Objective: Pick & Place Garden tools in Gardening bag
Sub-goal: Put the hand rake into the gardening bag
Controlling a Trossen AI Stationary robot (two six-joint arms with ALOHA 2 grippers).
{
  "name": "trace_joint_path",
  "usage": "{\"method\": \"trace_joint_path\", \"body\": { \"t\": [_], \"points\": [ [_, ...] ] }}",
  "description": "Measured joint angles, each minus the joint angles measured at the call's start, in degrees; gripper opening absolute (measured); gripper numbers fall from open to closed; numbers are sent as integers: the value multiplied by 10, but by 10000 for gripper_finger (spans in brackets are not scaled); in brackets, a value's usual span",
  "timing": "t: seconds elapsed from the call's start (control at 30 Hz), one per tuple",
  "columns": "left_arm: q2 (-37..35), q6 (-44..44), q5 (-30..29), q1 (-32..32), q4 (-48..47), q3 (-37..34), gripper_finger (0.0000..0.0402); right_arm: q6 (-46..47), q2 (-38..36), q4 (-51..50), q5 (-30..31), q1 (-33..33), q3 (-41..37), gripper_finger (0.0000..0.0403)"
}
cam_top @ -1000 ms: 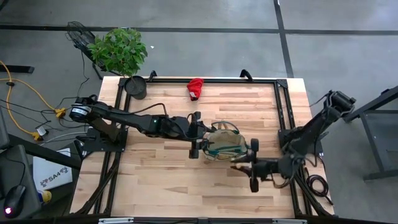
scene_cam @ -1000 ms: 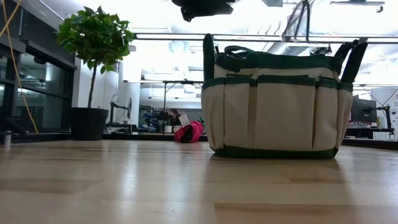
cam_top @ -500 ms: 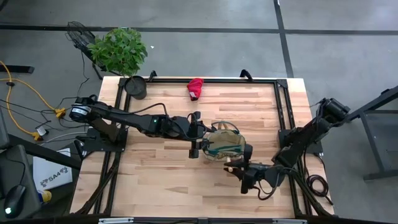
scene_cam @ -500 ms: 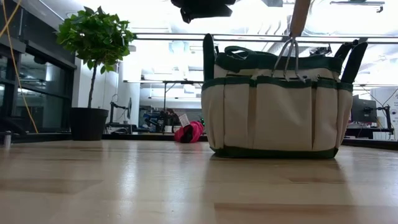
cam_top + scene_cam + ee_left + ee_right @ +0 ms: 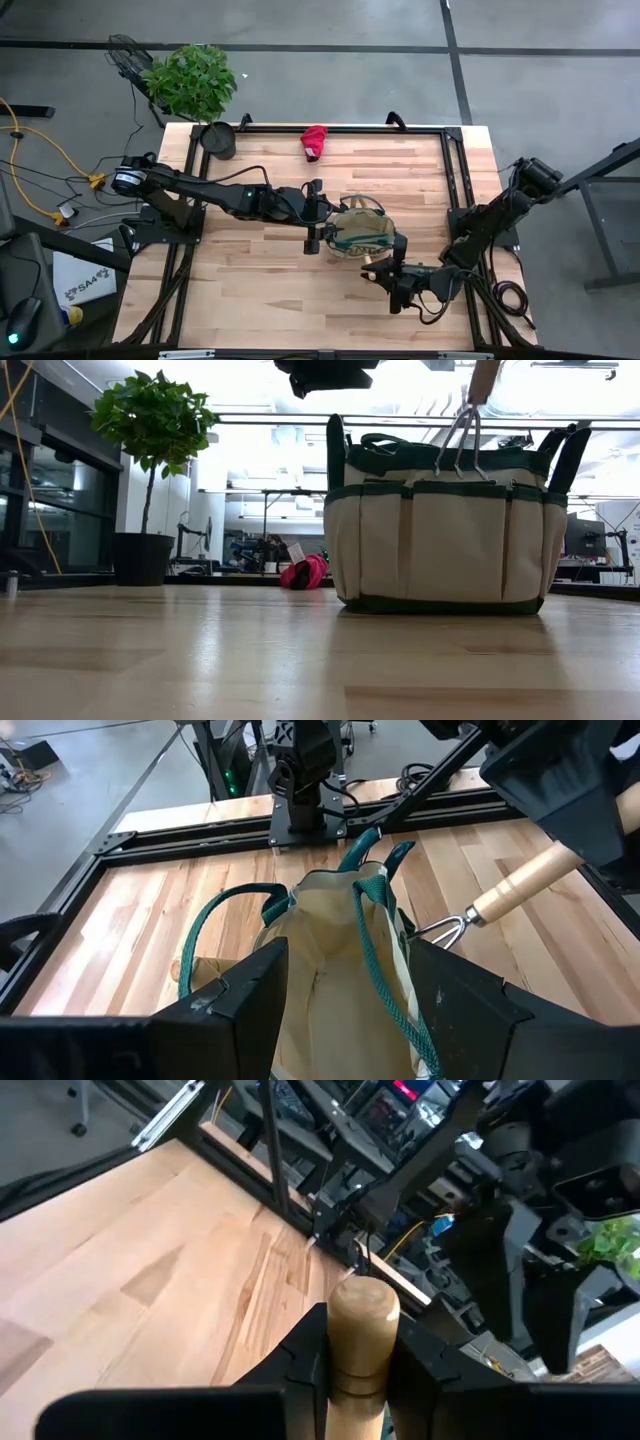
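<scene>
The tan gardening bag (image 5: 360,235) with green trim stands upright on its base at the table's middle; it also shows in the low view (image 5: 440,530). My left gripper (image 5: 311,218) is open at the bag's left end, its fingers on either side of the bag's rim (image 5: 330,910); I cannot tell whether they touch it. My right gripper (image 5: 393,282) is at the bag's near right side, shut on the wooden-handled mini rake (image 5: 520,880). The rake's tines (image 5: 460,440) hang in front of the bag's top edge. The red glove (image 5: 314,142) lies at the far edge. My right gripper pinches the mini rake's wooden handle (image 5: 360,1355) between its two fingers, close to the handle's rounded free end, which sticks out past the fingers. The rake is lifted clear of the table and tilted, its tines (image 5: 445,928) pointing down at the bag's rim.
A black pot (image 5: 218,140) with a green plant stands at the table's far left corner. Black frame rails run along the table's left, right and far sides. Bare wood lies near and left of the bag.
My right gripper has lowered the mini rake beside the bag, turning as it went. The rake has come into the low view at the bag's top edge, then risen slightly. The bag and my left gripper have stayed put.
</scene>
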Motion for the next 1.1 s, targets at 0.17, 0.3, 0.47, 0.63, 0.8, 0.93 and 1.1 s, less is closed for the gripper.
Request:
{"method": "trace_joint_path", "body": {
  "t": [0.17, 0.3, 0.47, 0.63, 0.8, 0.93, 1.1],
  "points": [
    [0, -4, 0, 0, 0, 0, 207, 0, 1, -12, -1, 0, 0, 56],
    [0, -4, 0, 0, 0, 0, 207, -11, 1, -12, -6, 0, 0, 56],
    [0, -4, 1, 0, 0, 0, 207, -23, 1, -12, -21, -7, 0, 56],
    [0, -8, 2, 0, 0, 0, 207, -24, 1, -17, -29, -12, 0, 56],
    [0, -8, 2, 0, 0, 0, 207, 0, 1, -48, -29, -14, 0, 56],
    [0, -8, 2, 0, 0, 1, 207, 35, 1, -68, -29, -15, 0, 56],
    [0, -8, 1, 0, 0, 1, 207, 58, 1, -60, -29, -17, 0, 56]
  ]
}}
